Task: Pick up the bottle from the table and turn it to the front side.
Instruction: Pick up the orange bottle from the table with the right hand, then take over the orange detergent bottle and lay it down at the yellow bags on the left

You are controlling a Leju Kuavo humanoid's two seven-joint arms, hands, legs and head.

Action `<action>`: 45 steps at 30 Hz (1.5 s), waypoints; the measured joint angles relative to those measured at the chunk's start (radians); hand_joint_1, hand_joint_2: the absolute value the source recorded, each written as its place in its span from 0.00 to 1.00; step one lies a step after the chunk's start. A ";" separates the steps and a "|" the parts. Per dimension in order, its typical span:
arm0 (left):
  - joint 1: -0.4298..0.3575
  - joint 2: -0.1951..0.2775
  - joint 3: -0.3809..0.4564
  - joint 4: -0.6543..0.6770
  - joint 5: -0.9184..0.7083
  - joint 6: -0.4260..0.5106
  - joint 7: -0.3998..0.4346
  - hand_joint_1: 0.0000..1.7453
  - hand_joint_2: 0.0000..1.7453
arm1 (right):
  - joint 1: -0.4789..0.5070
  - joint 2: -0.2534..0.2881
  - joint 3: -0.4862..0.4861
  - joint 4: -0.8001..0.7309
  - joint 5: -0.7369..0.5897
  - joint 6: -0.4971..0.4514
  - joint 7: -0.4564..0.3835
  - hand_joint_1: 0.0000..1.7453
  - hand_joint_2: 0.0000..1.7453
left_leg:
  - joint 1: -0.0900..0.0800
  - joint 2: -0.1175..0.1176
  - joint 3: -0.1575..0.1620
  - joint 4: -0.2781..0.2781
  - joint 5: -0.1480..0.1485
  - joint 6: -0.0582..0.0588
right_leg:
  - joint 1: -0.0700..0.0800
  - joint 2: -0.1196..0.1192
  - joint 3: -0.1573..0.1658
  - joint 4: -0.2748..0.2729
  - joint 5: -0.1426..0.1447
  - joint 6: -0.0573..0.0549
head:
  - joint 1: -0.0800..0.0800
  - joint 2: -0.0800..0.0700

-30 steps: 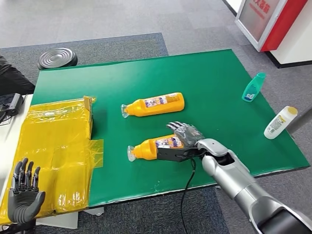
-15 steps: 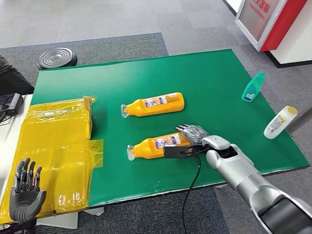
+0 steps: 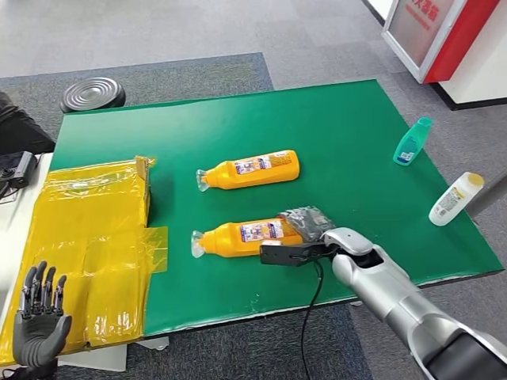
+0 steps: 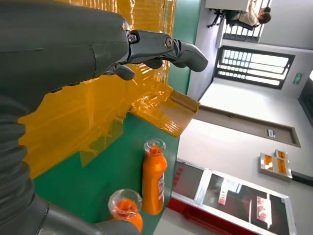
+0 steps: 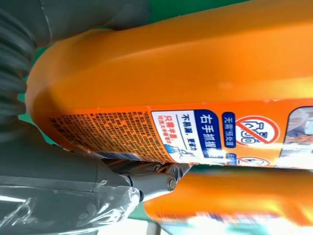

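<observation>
The right hand [image 3: 306, 224] wraps its fingers around the base of the nearer orange plastic bottle [image 3: 242, 237], lying on the green table mat [image 3: 347, 134]. The left hand [image 3: 37, 321] hangs spread beside the mat.

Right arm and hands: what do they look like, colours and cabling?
Right arm is a glossy silver shell, darker toward the shoulder, with a black cable hanging near the wrist. Right hand is dark grey; left hand is dark grey with a ribbed cover.
</observation>
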 joint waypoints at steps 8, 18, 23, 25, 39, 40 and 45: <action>0.062 -0.070 -0.026 -0.156 -0.042 -0.002 0.000 0.00 1.00 | 0.185 0.061 -0.029 -0.250 -0.041 -0.135 -0.027 1.00 1.00 | 0.000 0.000 0.000 0.000 -0.002 0.000 | 0.000 0.000 0.000 0.000 -0.003 0.000 | 0.000 0.000; 0.080 -0.090 -0.157 -0.207 -0.025 0.020 0.028 0.00 1.00 | 0.279 0.209 -0.064 -0.300 -0.072 -0.184 -0.103 1.00 1.00 | 0.000 0.000 0.000 0.000 -0.002 0.000 | 0.000 0.000 0.000 0.000 -0.003 0.000 | 0.000 0.000; 0.075 -0.069 -0.250 -0.210 0.064 0.026 0.092 0.00 1.00 | 0.300 0.270 -0.069 -0.269 -0.081 -0.201 -0.147 1.00 1.00 | 0.000 0.000 0.000 0.000 -0.002 0.000 | 0.000 0.000 0.000 0.000 -0.003 0.000 | 0.000 0.000; 0.067 -0.052 -0.297 -0.210 0.091 0.032 0.114 0.00 1.00 | 0.304 0.298 -0.061 -0.241 -0.072 -0.220 -0.159 1.00 1.00 | 0.000 0.000 0.000 0.000 -0.002 0.000 | 0.000 0.000 0.000 0.000 -0.003 0.000 | 0.000 0.000; 0.029 0.026 -0.483 -0.192 0.138 0.094 0.158 0.01 1.00 | 0.306 0.377 0.018 -0.108 -0.012 -0.274 -0.176 1.00 1.00 | 0.000 0.000 0.000 0.000 -0.002 0.000 | 0.000 0.000 0.000 0.000 -0.003 0.000 | 0.000 0.000; 0.027 0.031 -0.490 -0.189 0.138 0.098 0.161 0.01 1.00 | 0.305 0.379 0.021 -0.103 -0.012 -0.276 -0.176 1.00 1.00 | 0.000 0.000 0.000 0.000 -0.002 0.000 | 0.000 0.000 0.000 0.000 -0.003 0.000 | 0.000 0.000; 0.024 0.047 -0.510 -0.179 0.134 0.110 0.163 0.63 1.00 | 0.305 0.383 0.028 -0.086 -0.013 -0.282 -0.175 1.00 1.00 | 0.000 0.000 0.000 0.000 -0.002 -0.001 | 0.000 0.000 0.000 0.000 -0.003 0.000 | 0.000 0.000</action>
